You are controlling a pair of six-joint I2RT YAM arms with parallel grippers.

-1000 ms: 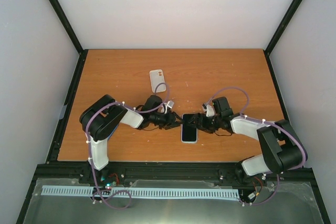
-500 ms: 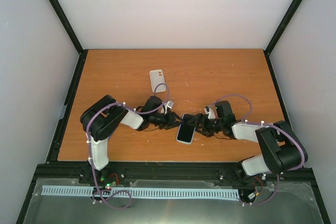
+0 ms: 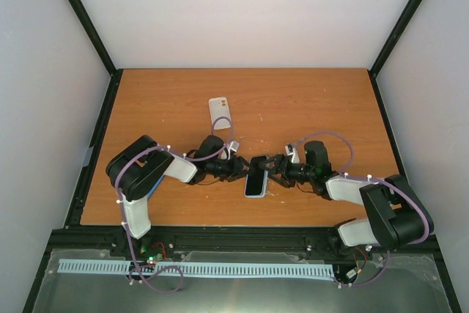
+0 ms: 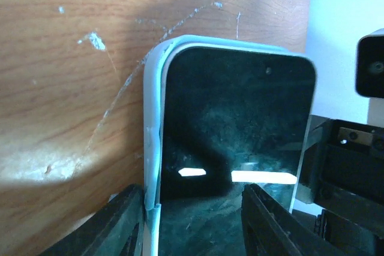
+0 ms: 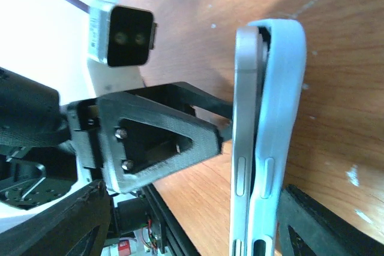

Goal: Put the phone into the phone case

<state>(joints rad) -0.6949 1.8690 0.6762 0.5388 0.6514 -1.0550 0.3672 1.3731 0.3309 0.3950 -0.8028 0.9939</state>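
Observation:
The phone (image 3: 256, 174) has a dark screen and a pale metal side, and it sits only partly in the pale blue phone case (image 3: 253, 193) at the table's front middle. Seen edge-on in the right wrist view, the phone (image 5: 245, 118) stands away from the case (image 5: 282, 88), with a gap between them. My left gripper (image 3: 238, 170) is open. One of its fingers (image 4: 123, 223) lies along the case's edge (image 4: 153, 118) and the other touches the screen (image 4: 240, 118). My right gripper (image 3: 275, 168) is wide open around both, with one finger (image 5: 324, 226) behind the case.
A white case with two orange dots (image 3: 220, 113) lies flat behind the left arm. Both arms reach in low over the orange wooden table (image 3: 308, 100), which has black frame rails along its edges. In the right wrist view the left gripper's finger (image 5: 162, 136) crosses the frame.
The phone and case have shifted left and turned askew. My right gripper has risen a little, and my left gripper's jaws have spread slightly.

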